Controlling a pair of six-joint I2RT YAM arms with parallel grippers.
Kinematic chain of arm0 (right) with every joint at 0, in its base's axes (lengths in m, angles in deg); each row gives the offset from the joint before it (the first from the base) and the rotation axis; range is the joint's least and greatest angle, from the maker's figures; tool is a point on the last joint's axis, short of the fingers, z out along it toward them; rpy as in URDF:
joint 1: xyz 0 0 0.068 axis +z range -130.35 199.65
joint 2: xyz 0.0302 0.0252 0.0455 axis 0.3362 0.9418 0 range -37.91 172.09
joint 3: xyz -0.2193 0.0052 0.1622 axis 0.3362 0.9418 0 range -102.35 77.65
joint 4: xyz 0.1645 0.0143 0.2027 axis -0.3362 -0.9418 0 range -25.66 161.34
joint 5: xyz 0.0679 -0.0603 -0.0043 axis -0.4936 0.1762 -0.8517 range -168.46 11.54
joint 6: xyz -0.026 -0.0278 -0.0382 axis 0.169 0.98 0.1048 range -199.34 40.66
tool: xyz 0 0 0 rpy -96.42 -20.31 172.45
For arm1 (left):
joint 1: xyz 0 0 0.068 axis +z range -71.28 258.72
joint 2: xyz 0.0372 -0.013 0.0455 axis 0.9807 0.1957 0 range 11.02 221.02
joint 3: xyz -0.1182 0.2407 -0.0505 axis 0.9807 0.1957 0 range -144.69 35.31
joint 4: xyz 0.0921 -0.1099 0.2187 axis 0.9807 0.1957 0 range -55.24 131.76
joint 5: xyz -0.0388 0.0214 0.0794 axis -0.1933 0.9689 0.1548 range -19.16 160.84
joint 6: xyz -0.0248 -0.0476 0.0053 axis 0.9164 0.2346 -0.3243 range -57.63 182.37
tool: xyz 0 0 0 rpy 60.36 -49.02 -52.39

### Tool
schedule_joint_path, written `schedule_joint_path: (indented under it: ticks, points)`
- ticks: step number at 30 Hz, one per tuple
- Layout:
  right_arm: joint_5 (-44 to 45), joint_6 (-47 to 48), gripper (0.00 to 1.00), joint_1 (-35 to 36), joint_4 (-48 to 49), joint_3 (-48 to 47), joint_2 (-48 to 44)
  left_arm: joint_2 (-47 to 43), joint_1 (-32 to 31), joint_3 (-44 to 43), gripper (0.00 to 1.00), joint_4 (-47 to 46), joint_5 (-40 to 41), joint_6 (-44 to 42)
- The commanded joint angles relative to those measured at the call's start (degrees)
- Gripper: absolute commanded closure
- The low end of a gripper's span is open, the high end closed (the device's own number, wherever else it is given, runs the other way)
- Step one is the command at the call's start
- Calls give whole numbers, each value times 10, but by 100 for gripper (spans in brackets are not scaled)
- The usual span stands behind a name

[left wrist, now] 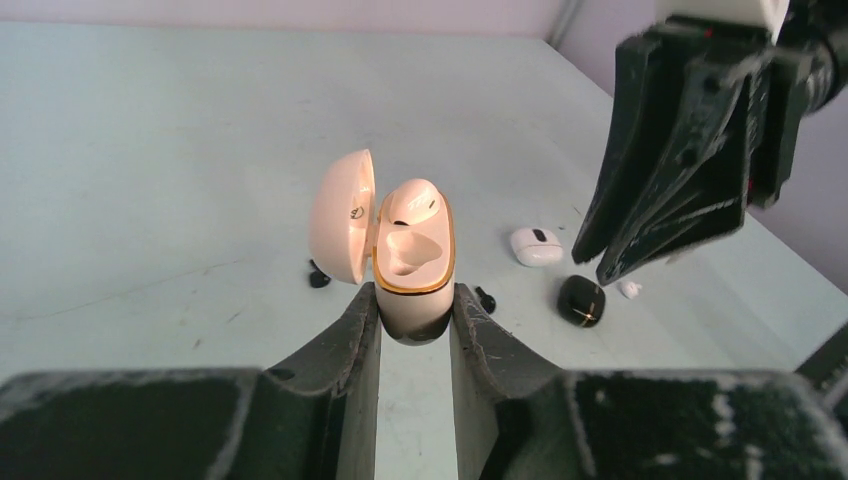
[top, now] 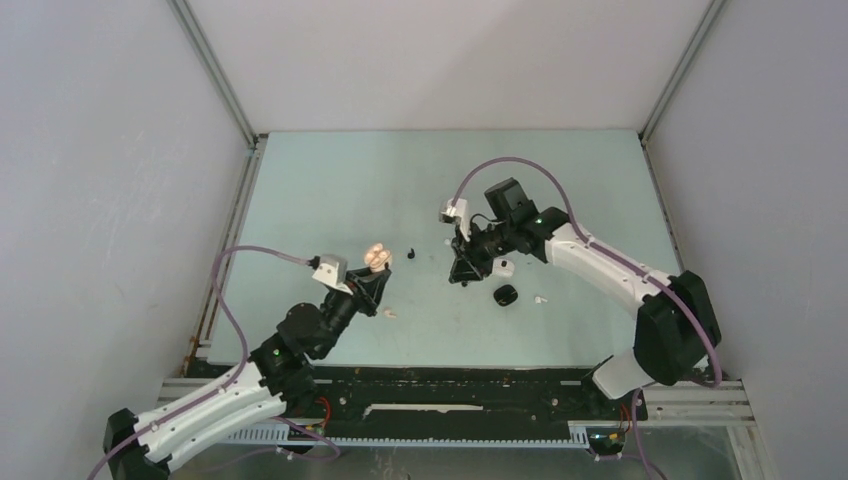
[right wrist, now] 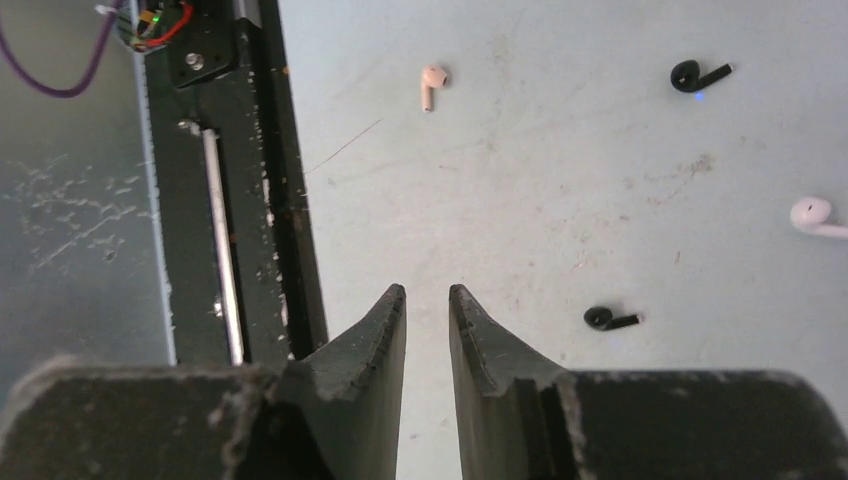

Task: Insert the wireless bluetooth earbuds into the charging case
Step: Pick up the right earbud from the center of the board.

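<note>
My left gripper [left wrist: 414, 300] is shut on the open cream charging case [left wrist: 413, 262] and holds it upright above the table; it also shows in the top view [top: 377, 257]. The lid [left wrist: 340, 215] hangs open to the left. One cream earbud [left wrist: 413, 200] sits in the far slot; the near slot is bare. My right gripper [right wrist: 428, 292] is slightly open and empty, pointing down at the table just right of the case [top: 461, 278]. Loose on the table lie a cream earbud [right wrist: 432, 84], two black earbuds [right wrist: 695, 75] [right wrist: 607, 319] and two white earbuds [right wrist: 815, 215].
A closed white case [left wrist: 536, 245] and a closed black case [left wrist: 581, 300] lie under and beside the right gripper [left wrist: 592, 262]. The black rail [right wrist: 260, 180] at the table's near edge lies left of the right fingers. Grey walls enclose the table.
</note>
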Motion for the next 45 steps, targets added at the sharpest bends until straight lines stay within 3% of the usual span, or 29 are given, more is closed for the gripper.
schedule_joint_path:
  ticks: [1,9,14,25,30,36,45]
  points:
    - [65,-4,76,45,69,-6,29,-47,5,-34,100,78,86,24]
    - [129,52,79,138,50,-85,156,-115,5,-44,100,160,128,40]
    - [131,118,76,146,51,-140,233,-166,4,-59,100,226,156,53]
    - [140,170,67,168,10,-259,360,-258,5,-107,100,336,258,64]
    - [126,193,64,181,-33,-293,391,-260,5,-122,100,353,288,51]
    - [124,207,63,194,-59,-310,416,-200,5,-168,100,384,295,30]
    - [91,204,63,211,-83,-341,445,-190,10,-188,100,408,281,22]
